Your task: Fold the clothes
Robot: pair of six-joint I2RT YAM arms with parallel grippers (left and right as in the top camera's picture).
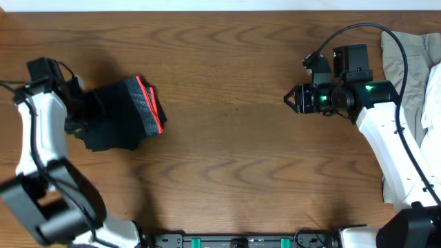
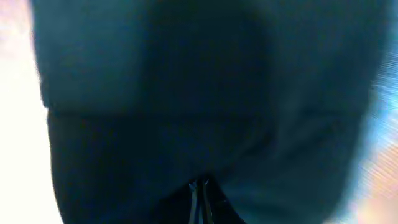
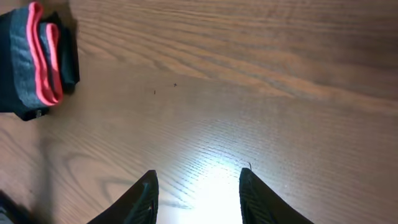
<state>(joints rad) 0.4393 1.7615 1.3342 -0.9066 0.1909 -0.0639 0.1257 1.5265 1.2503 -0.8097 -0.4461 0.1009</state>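
Note:
The black pants (image 1: 117, 114) lie folded into a thick bundle at the left of the table, their grey waistband with its red-orange edge (image 1: 151, 105) facing right. My left gripper (image 1: 85, 122) is at the bundle's left edge. In the left wrist view, dark pants fabric (image 2: 186, 93) fills the picture and the left gripper (image 2: 199, 186) is pinched shut into it. My right gripper (image 1: 289, 100) hovers open over bare wood at the right, far from the bundle. The right gripper (image 3: 198, 177) holds nothing, and the folded pants (image 3: 34, 59) show at the top left of its view.
A heap of khaki and white clothes (image 1: 417, 58) lies at the table's right edge, behind the right arm. Bare wooden tabletop (image 1: 227, 138) stretches between the two grippers.

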